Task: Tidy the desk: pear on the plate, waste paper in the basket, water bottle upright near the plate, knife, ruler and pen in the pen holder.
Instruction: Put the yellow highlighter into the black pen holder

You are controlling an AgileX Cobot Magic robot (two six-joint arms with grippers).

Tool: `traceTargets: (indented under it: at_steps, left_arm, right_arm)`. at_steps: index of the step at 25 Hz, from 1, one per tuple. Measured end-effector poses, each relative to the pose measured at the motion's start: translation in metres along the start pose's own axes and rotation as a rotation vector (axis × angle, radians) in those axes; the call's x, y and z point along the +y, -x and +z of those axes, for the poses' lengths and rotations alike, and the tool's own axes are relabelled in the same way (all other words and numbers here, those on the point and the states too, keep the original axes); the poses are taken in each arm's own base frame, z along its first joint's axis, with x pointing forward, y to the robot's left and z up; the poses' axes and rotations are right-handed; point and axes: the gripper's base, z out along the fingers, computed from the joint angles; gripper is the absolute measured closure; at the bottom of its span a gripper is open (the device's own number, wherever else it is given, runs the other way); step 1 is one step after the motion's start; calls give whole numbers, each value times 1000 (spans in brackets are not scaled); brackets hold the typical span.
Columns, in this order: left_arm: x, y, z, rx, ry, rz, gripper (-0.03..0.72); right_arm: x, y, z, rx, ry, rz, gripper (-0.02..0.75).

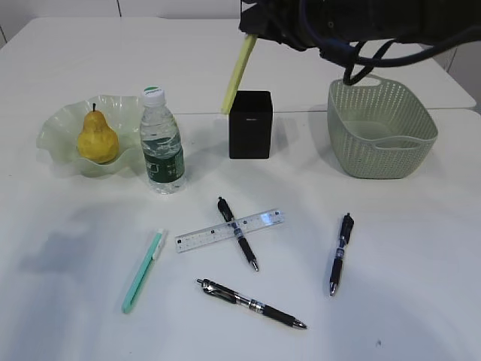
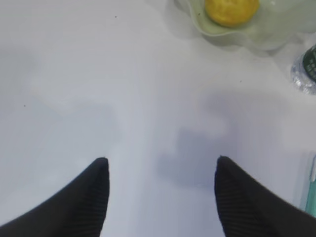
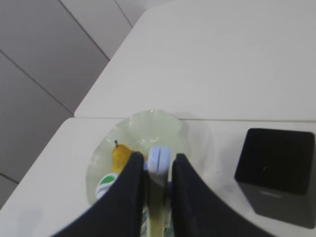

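My right gripper [image 1: 254,30] hangs high above the black pen holder [image 1: 250,124], shut on a long yellow knife with a pale end [image 3: 159,154] that dangles beside the holder. The pear [image 1: 98,139] lies on the ruffled green plate [image 1: 56,131]. The water bottle [image 1: 161,154] stands upright beside the plate. The clear ruler [image 1: 203,235] lies mid-desk with a pen [image 1: 248,254] across it. A teal knife [image 1: 143,274] lies to its left. The basket [image 1: 376,162] stands at the right. My left gripper [image 2: 161,159] is open over bare desk.
Two more pens [image 1: 252,303] [image 1: 340,256] lie near the front of the desk. The pen holder [image 3: 276,168] shows at the right of the right wrist view. The right arm and its cables cross above the basket.
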Motion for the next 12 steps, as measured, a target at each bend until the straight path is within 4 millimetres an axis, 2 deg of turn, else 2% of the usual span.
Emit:
traceTargets:
  at_steps: [7, 12]
  left_arm:
    - [5, -6, 0, 70, 54, 118, 213]
    - [10, -11, 0, 137, 94, 199, 214]
  right_arm:
    - [-49, 24, 31, -60, -71, 24, 642]
    - [-72, 27, 59, -73, -90, -15, 642]
